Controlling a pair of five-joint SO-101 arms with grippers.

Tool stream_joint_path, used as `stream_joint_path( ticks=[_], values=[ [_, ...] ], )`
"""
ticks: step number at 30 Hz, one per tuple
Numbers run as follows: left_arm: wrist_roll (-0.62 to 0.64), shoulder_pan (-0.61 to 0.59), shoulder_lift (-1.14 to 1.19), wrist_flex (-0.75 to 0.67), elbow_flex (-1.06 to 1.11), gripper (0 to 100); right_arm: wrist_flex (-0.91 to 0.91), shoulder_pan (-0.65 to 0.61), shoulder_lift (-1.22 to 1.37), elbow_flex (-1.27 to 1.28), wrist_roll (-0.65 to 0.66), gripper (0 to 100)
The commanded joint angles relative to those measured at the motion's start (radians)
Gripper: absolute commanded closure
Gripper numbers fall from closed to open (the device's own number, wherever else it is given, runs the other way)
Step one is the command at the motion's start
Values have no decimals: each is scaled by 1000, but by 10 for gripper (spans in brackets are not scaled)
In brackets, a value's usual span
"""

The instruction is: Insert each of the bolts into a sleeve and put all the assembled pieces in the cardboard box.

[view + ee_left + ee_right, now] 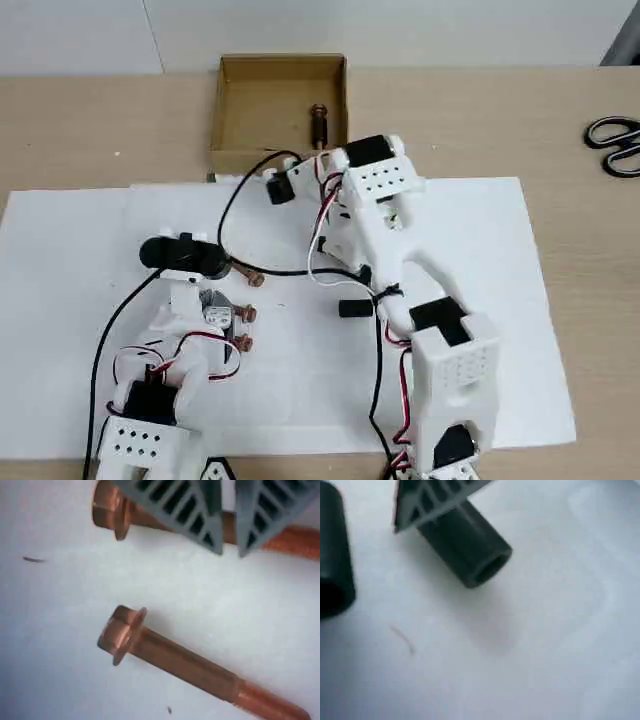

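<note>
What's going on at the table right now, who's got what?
The left end effector is down over one copper bolt on the white paper. Another bolt lies loose beside it. Whether the left one has a grip is unclear. The right end effector appears to hold a black sleeve just above the paper, near a second sleeve. One assembled piece lies in the cardboard box.

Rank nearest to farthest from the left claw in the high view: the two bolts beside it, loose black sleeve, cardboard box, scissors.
From the left claw:
1. Two bolts, right beside it on the paper; too close to split.
2. Black sleeve, mid-paper on its right.
3. Cardboard box, beyond the paper's far edge.
4. Scissors, far right table edge.
</note>
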Motion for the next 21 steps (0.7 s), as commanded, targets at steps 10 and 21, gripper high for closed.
stream_joint_path(
  ticks=[10,21],
  values=[
    [-3,-6,-9,-20,-4,994,-16,-21,30,3,-6,830],
    [-3,-6,-9,-20,-4,994,-42,5,113,3,3,890]
  ],
)
